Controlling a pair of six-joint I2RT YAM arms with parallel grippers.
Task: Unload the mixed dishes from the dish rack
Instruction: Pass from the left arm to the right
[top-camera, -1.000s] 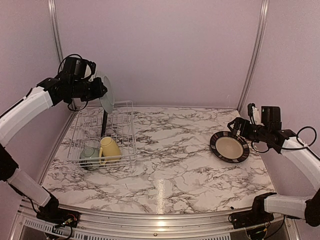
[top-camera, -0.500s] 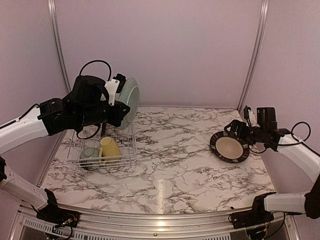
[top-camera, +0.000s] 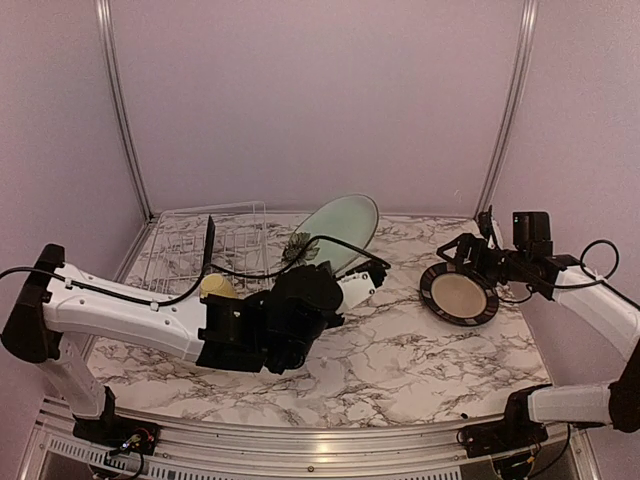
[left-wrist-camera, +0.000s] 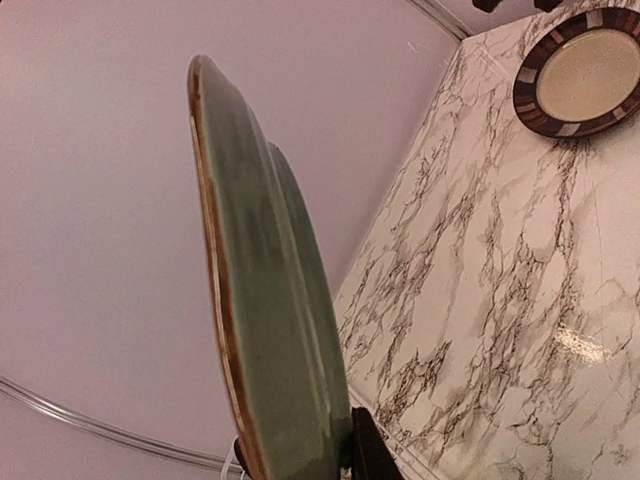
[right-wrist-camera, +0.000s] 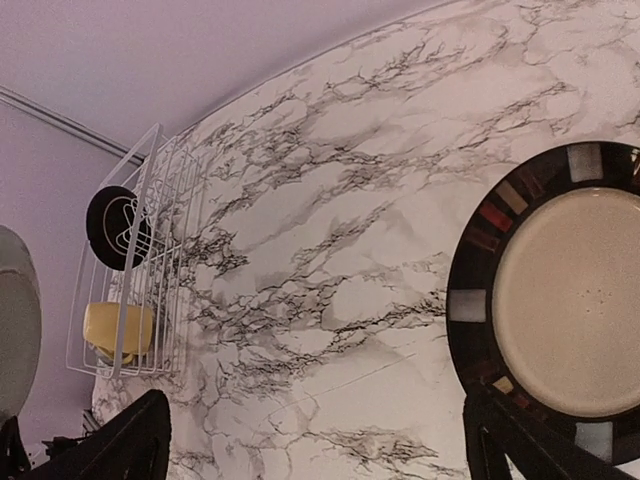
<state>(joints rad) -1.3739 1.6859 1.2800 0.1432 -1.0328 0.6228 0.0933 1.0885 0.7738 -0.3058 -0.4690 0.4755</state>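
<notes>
My left gripper (top-camera: 306, 256) is shut on the lower edge of a pale green plate (top-camera: 342, 231) and holds it tilted on edge above the middle of the table; the left wrist view shows the plate edge-on (left-wrist-camera: 262, 300) in the gripper (left-wrist-camera: 335, 455). The white wire dish rack (top-camera: 170, 255) stands at the back left. In it a dark plate (top-camera: 209, 243) stands upright and a pale yellow mug (top-camera: 213, 286) shows partly behind my left arm. The small bowl is hidden. A cream plate with a dark rim (top-camera: 458, 294) lies flat at the right. My right gripper (top-camera: 472, 250) is open well above it.
The right wrist view shows the cream plate (right-wrist-camera: 570, 300), the rack (right-wrist-camera: 160, 190), the dark plate (right-wrist-camera: 117, 226) and the mug (right-wrist-camera: 115, 328). My left arm (top-camera: 150, 315) lies across the table's front left. Walls close the back and sides.
My left arm has swung from above the rack down and to the right, carrying the pale green plate to the middle of the table. My right gripper has barely moved.
</notes>
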